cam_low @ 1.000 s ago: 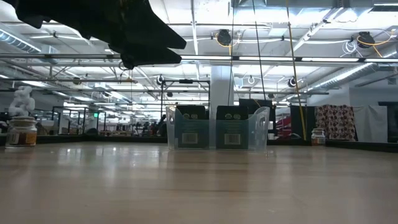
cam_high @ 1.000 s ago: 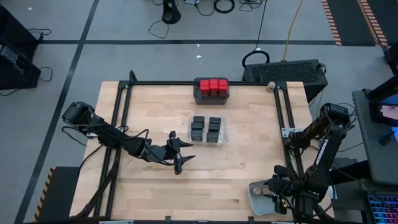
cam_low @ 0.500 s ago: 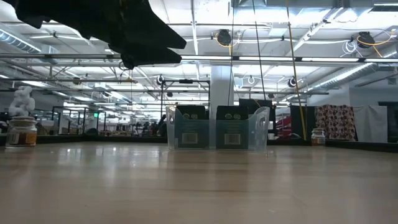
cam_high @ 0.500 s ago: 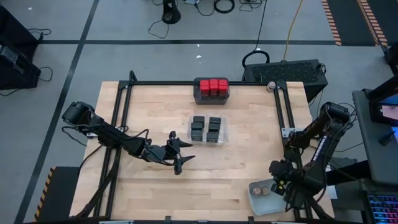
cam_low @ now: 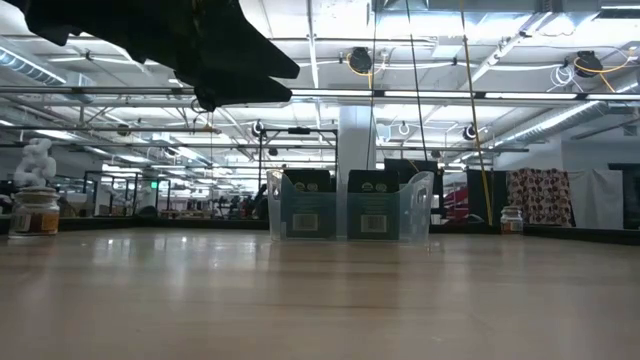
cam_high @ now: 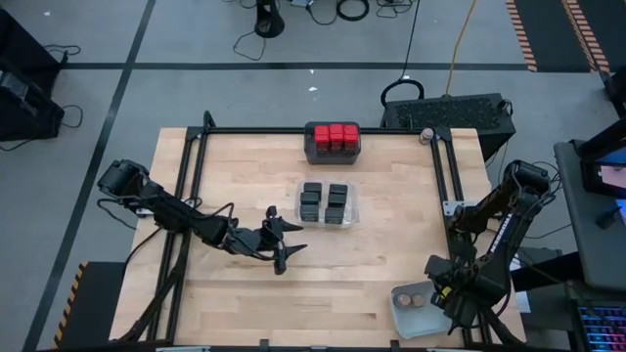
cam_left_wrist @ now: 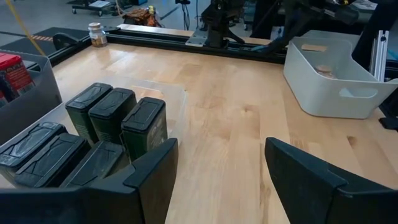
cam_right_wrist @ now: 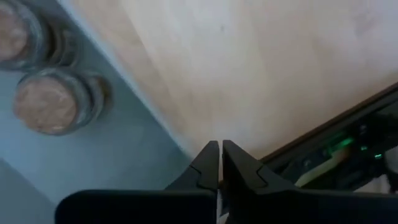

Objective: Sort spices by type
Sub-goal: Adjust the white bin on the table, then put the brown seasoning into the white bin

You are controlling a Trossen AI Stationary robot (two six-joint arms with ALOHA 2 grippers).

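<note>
— So where do the spices sit?
— Red-topped blocks (cam_high: 335, 136) top centre, black boxes (cam_high: 326, 204) mid-frame, round jars (cam_high: 412, 298) lower right.
— And each pincer?
— Left pincer (cam_high: 287, 241) spread over the surface (cam_high: 381, 244); right pincer (cam_high: 442, 295) pressed together, holding nothing.

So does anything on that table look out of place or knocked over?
One thing: a small jar stands alone at the table's far right corner, outside any tray. The red-topped spices sit in the dark tray, the black boxes in the clear tray, and two round jars in the pale tray.
</note>
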